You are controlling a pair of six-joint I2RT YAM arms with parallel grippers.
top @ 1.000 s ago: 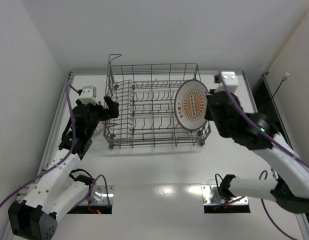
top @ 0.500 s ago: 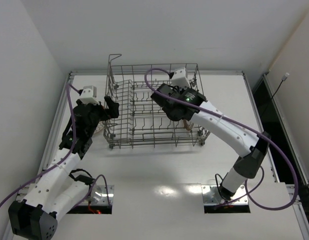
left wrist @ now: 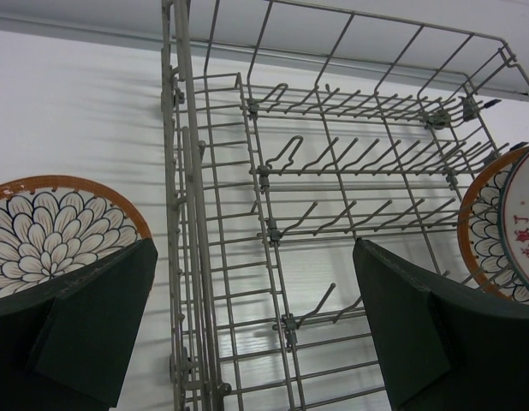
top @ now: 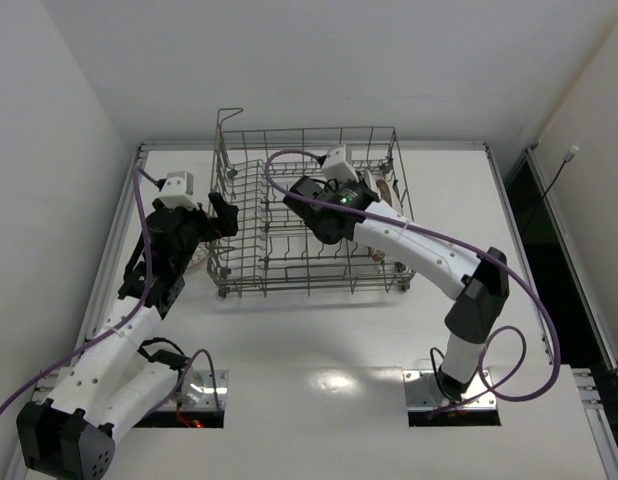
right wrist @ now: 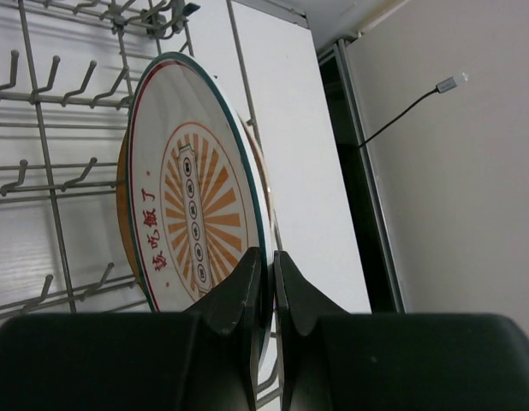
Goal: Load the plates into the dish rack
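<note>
The grey wire dish rack [top: 289, 235] stands at the back middle of the table. My right gripper [right wrist: 270, 257] is shut on the rim of the orange-medallion plate [right wrist: 192, 214], which stands upright at the rack's right end. A petal plate [right wrist: 122, 201] stands just behind it. In the top view the right gripper [top: 367, 200] is over the rack and the plates show only edge-on [top: 387, 186]. My left gripper [left wrist: 264, 342] is open and empty over the rack's left wall [left wrist: 183, 214]. A third petal plate [left wrist: 42, 231] lies flat on the table left of the rack.
White walls close in the table at the back and left. A raised metal rail [top: 509, 190] runs along the table's right edge, with a dark gap beyond it. The right arm's purple cable [top: 529, 300] loops over the table's right part.
The right arm has swung from the rack's right side to reach across above the rack, and the medallion plate has turned from face-on to edge-on in the top view. The left arm has not moved.
</note>
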